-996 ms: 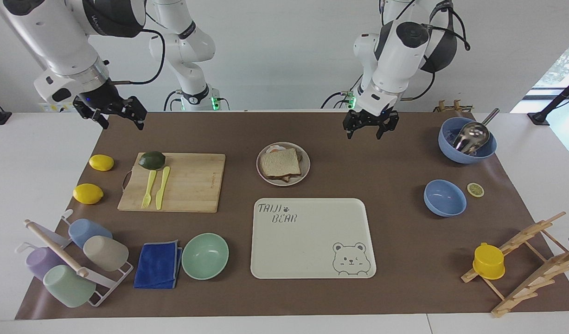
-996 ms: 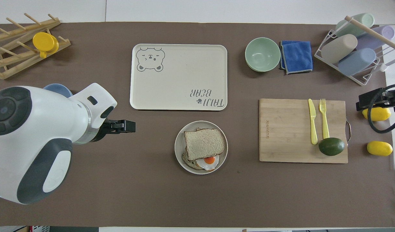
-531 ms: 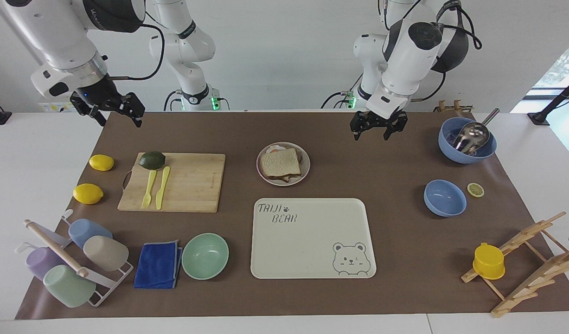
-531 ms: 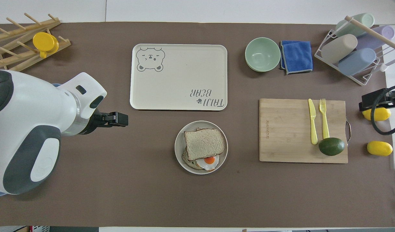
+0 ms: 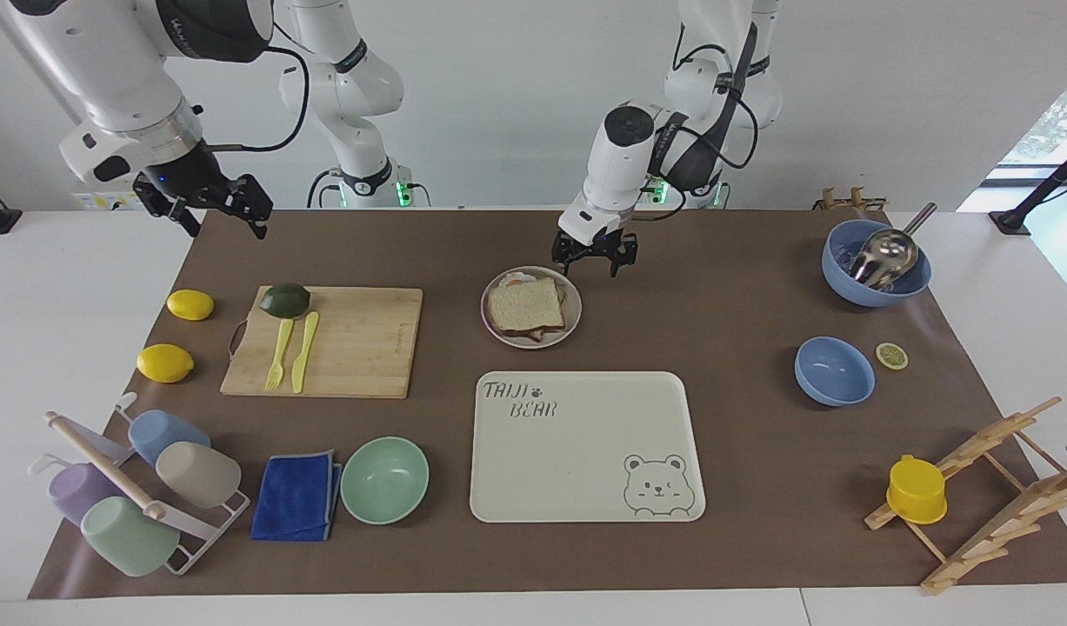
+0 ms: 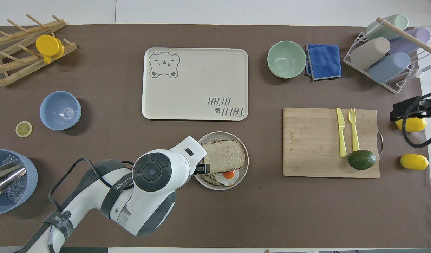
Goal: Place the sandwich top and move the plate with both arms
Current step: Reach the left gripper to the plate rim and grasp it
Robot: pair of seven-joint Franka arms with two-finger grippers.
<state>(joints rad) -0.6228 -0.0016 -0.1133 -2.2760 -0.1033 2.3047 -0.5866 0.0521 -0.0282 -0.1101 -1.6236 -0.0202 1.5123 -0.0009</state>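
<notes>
Since the earlier frames, the left claw [image 5: 595,258] has travelled from over the bare brown mat near the large blue bowl [image 5: 876,263] toward the middle of the tabletop [image 5: 742,435]. It now hangs just beside the plate [image 5: 570,329], at the rim edge nearest the robots and toward the left arm's end. Its fingers stand released and grasp nothing. In the overhead view the left wrist covers part of the plate rim beside the fried egg [image 6: 228,174]; contact cannot be confirmed.

Small blue bowl [image 6: 60,110], lemon slice [image 6: 24,128] and large blue bowl, covered by the left arm before, are now exposed in the overhead view.

Right claw [image 5: 210,207]: position nearly unchanged. It waits in the air over the mat edge at the right arm's end, above the lemon [image 5: 190,304], fingers released and empty.

Sandwich top [image 5: 525,304]: unchanged. It lies on the egg-bearing slice, on the plate, just below the left claw in the facing view. Bear tray [image 5: 585,448], cutting board [image 5: 350,343] and avocado [image 5: 284,300] are in the same places.
</notes>
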